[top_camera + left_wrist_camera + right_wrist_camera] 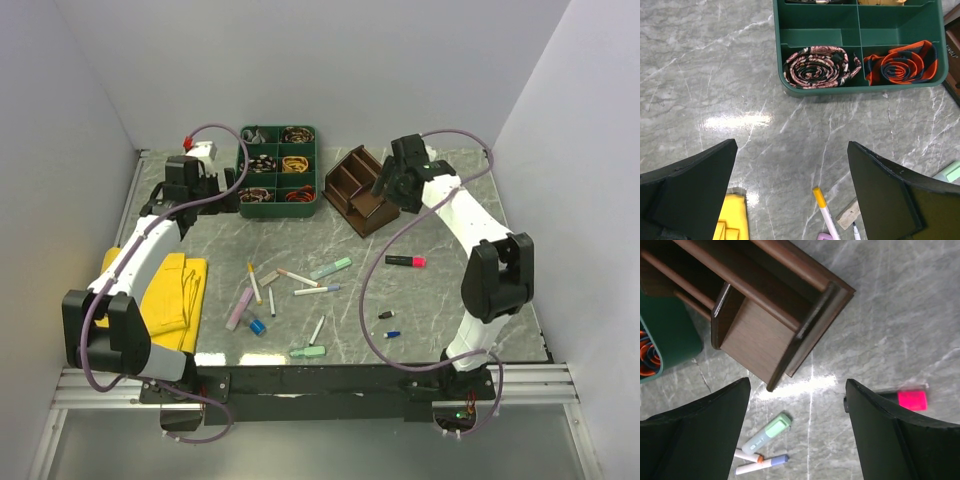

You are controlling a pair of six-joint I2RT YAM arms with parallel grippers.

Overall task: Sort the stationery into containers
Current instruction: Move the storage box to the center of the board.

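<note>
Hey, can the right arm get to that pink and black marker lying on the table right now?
Probably yes. The pink-and-black marker lies alone on the table, nothing on or against it, and the right gripper hangs open and empty near the wooden organiser.

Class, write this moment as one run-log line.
left hand: open, empty | right hand: open, empty, near wooden organiser | stationery: loose, outside organiser
</note>
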